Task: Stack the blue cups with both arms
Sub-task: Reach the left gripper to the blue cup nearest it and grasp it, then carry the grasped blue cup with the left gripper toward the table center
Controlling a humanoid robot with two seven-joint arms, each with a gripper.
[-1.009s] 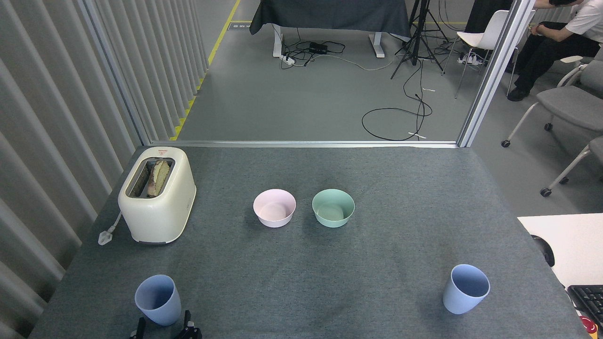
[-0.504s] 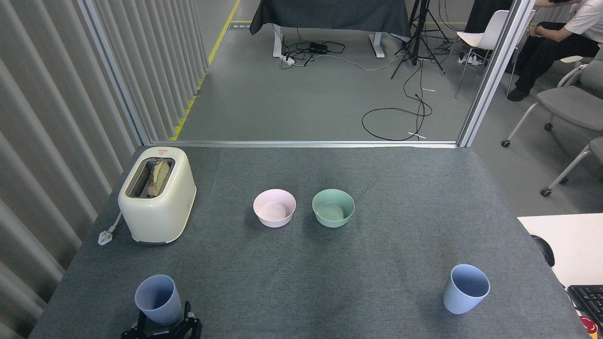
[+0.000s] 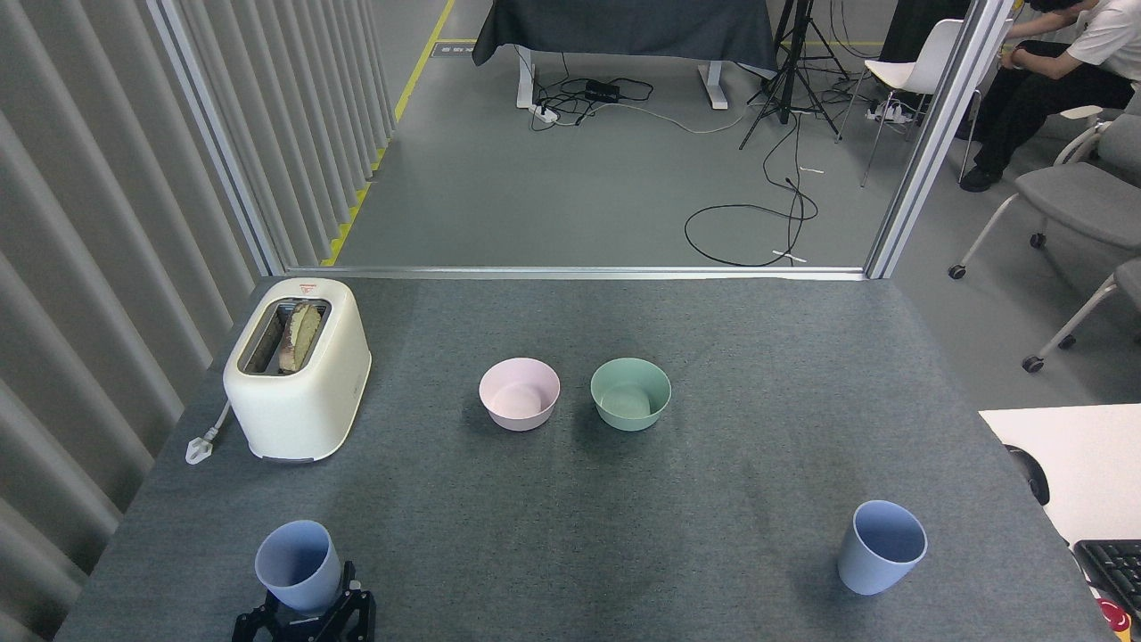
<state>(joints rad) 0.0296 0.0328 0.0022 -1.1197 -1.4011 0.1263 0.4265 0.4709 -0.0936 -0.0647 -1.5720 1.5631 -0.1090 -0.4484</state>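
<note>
Two pale blue cups stand upright on the grey table [image 3: 713, 499]. The left cup [image 3: 299, 563] is near the front left corner. The right cup [image 3: 881, 547] is near the front right. My left gripper [image 3: 307, 613] comes up from the bottom edge, open, with its black fingers [image 3: 354, 603] on either side of the left cup's base. I cannot tell whether they touch the cup. Most of that gripper lies below the frame. My right gripper is out of view.
A cream toaster [image 3: 297, 367] with bread in its slots stands at the left. A pink bowl [image 3: 520, 394] and a green bowl [image 3: 630, 393] sit mid-table. A white desk [image 3: 1083, 464] with a keyboard [image 3: 1114, 571] adjoins the right edge. A person [image 3: 1061, 62] sits far right.
My left gripper has risen from the bottom edge and moved forward, so its fingers now flank the left cup's base. Neither cup has moved.
</note>
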